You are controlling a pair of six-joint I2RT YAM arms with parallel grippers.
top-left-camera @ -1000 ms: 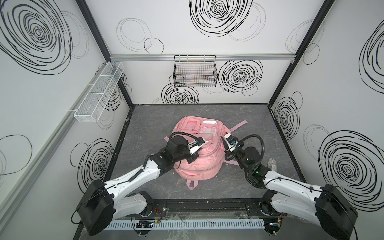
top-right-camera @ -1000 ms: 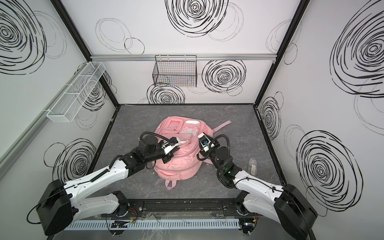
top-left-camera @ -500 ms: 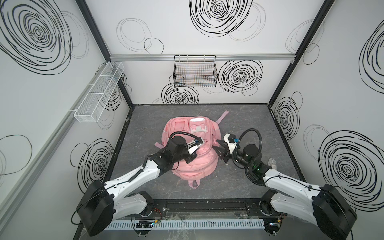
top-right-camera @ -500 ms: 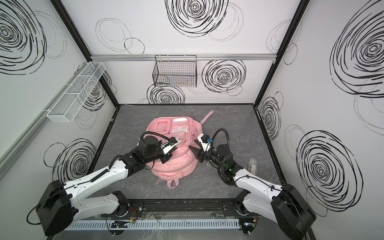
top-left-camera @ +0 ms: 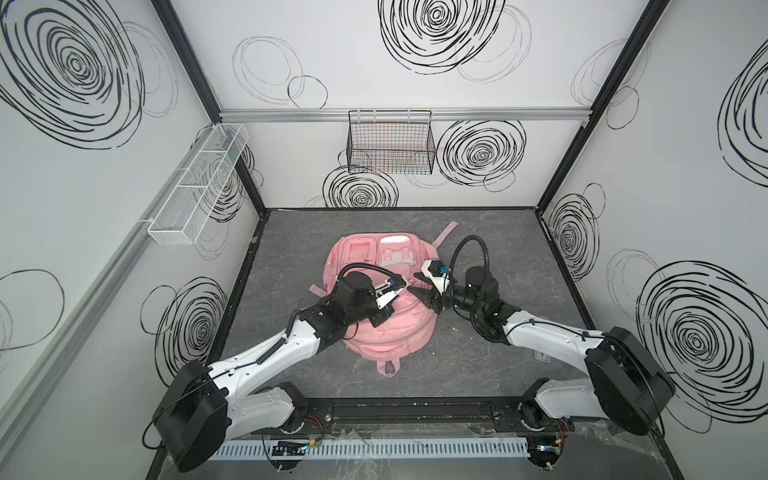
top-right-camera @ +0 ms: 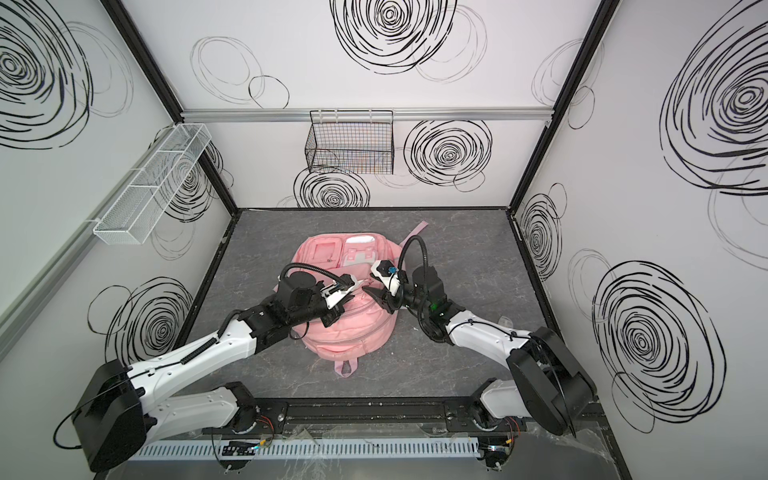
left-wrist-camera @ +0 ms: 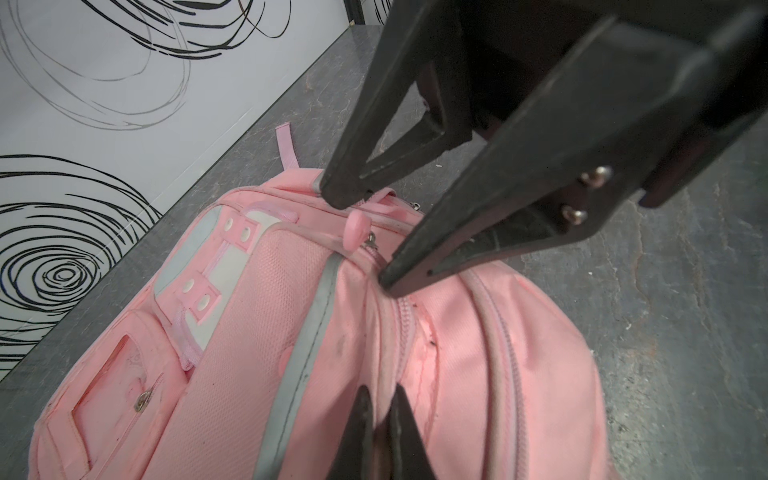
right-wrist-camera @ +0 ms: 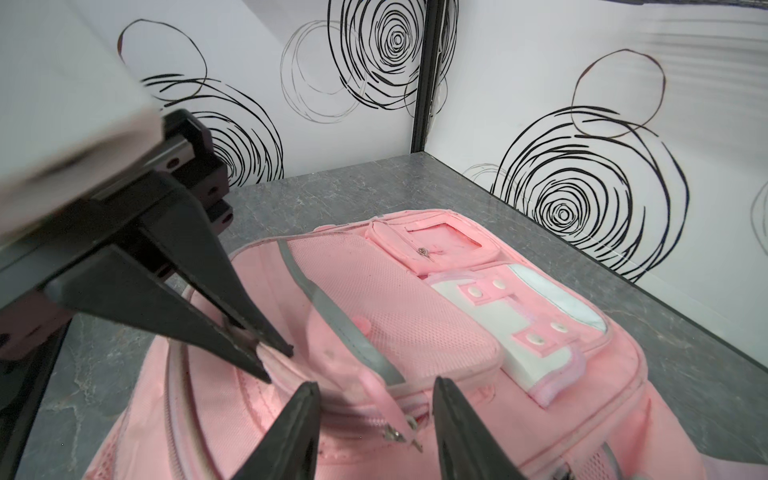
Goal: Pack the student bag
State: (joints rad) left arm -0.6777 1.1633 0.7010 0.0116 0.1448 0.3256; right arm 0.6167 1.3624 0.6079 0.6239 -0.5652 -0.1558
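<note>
We're barely started: the student bag [top-left-camera: 386, 332] sits zipped just under our left gripper [right-wrist-camera: 276, 365], which is clamped on a fabric fold, right gripper [right-wrist-camera: 375, 382] half open straddling the zipper pull [right-wrist-camera: 401, 432], packing all left to do

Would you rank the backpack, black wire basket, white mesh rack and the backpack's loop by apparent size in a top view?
1. backpack
2. black wire basket and white mesh rack: too alike to rank
3. loop
</note>
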